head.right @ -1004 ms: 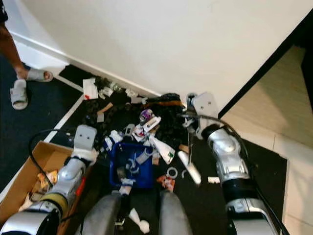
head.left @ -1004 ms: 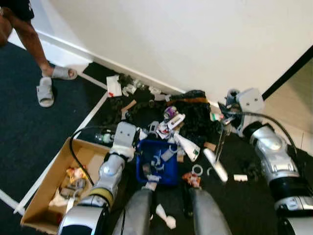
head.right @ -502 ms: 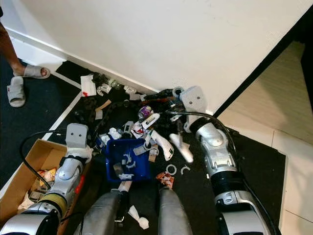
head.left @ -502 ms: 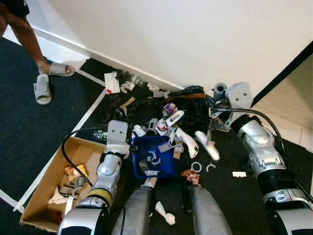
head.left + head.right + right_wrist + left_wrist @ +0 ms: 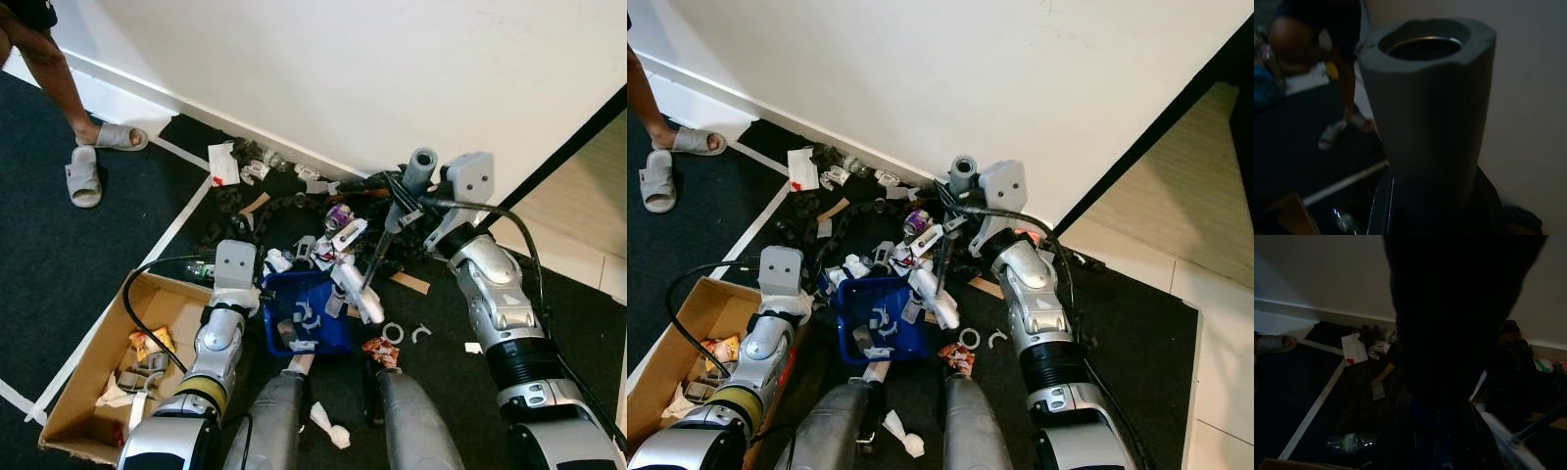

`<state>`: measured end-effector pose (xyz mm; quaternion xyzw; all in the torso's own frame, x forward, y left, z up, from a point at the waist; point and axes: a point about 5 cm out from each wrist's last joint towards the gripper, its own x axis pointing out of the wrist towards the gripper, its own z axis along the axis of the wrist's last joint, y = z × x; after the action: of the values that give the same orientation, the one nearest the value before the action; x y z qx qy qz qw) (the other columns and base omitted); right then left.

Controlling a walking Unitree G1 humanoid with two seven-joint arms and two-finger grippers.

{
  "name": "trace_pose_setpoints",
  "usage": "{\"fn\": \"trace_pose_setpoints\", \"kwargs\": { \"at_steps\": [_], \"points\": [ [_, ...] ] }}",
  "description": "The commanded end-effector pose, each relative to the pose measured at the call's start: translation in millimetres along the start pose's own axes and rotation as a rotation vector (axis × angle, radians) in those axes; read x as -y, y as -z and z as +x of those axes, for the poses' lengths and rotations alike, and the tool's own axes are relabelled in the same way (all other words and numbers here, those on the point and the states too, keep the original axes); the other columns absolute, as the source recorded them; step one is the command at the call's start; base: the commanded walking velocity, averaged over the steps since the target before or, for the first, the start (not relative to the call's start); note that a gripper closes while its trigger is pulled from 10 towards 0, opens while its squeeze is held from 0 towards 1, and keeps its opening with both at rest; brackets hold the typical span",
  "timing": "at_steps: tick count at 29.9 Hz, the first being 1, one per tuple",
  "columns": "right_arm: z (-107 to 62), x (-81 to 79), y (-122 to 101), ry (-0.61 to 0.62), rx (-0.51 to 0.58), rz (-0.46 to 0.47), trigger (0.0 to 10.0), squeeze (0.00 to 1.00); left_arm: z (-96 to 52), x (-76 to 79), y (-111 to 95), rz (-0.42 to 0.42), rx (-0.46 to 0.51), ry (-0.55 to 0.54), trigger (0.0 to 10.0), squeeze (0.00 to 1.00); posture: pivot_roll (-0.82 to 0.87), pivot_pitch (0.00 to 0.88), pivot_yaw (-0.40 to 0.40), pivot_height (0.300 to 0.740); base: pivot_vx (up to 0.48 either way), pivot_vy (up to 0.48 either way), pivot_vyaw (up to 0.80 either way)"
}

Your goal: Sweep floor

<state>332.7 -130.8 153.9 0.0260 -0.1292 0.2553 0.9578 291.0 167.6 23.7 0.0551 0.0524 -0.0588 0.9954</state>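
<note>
**Broom head at the dustpan, mid-sweep**

Broom (image 5: 380,257) in the right gripper (image 5: 407,201): the fingers look clamped around its grey handle near the top, though cables hide the grip itself. Its long axis slants from the handle end up by the wall (image 5: 392,69), down and toward the robot, to the white head resting at the right edge of the blue dustpan (image 5: 309,313). The left gripper (image 5: 257,284) is at the dustpan's left side; whether it grips cannot be told from the dark wrist view. Litter (image 5: 333,240) lies heaped between wall and dustpan on the dark floor (image 5: 59,255), a cardboard box (image 5: 98,367) just left. Judged step: pushing scraps into the pan. Next calls for a short pull of the head toward the pan mouth.
</note>
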Motion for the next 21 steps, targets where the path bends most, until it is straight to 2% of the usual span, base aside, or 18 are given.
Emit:
{"fn": "trace_pose_setpoints", "kwargs": {
  "at_steps": [1,9,14,15,19,21],
  "points": [
    [-0.3,-1.1,-2,0.004,0.032,0.081,10.0,0.0,-1.2,4.4,0,-0.01,0.01,0.005,10.0,0.0,0.05,0.278,-0.036,0.74,0.0,0.0,0.0],
    [-1.2,0.9,-6,0.018,0.056,0.17,10.0,0.0,2.0,6.4,-2,-0.013,0.012,0.003,10.0,0.0,0.05,0.262,-0.041,0.74,0.0,0.0,0.0],
    [-6.7,11.0,-11,0.052,0.073,0.215,10.0,0.0,3.7,7.0,-3,-0.015,0.011,0.002,10.0,0.0,0.05,0.249,-0.043,0.74,0.0,0.0,0.0],
    [-10.8,19.9,-16,0.077,0.084,0.212,10.0,0.0,4.4,7.1,-4,-0.015,0.011,0.002,10.0,0.0,0.04,0.242,-0.045,0.74,0.0,0.0,0.0],
    [-15.1,30.5,-23,0.105,0.101,0.199,10.0,0.0,5.3,7.4,-5,-0.016,0.01,0.002,10.0,0.0,0.04,0.242,-0.045,0.74,0.0,0.0,0.0],
    [-18.8,42.5,-35,0.13,0.138,0.176,10.0,0.0,5.9,7.9,-5,-0.016,0.009,0.005,10.0,0.0,0.04,0.232,-0.045,0.74,0.0,0.0,0.0]
  ]
}}
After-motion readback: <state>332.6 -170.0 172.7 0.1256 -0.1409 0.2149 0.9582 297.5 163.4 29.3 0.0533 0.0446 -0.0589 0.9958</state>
